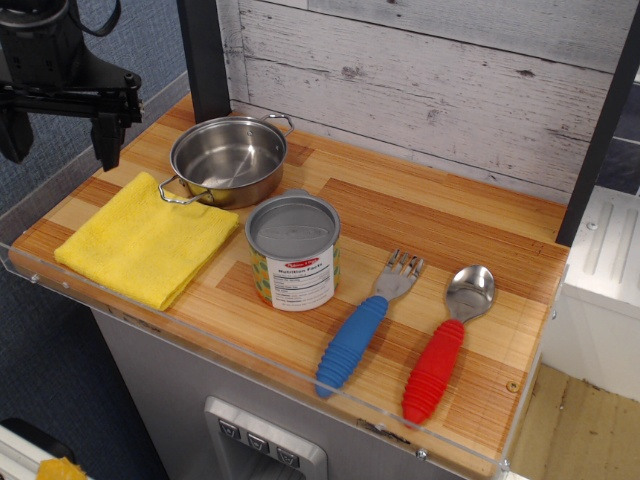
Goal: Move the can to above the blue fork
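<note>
The can (293,250) stands upright near the middle of the wooden table, grey lid up, white nutrition label facing me. The blue fork (365,325) lies just right of it, silver tines pointing to the back, blue ribbed handle toward the front edge. My gripper (58,138) hangs at the far left above the table's left edge, well away from the can. Its two black fingers (106,140) stand apart and hold nothing.
A shiny steel pot (227,160) with handles sits behind the can. A yellow cloth (145,240) lies at the left. A red-handled spoon (447,340) lies right of the fork. A white plank wall (420,80) backs the table (430,215), with dark posts at both sides.
</note>
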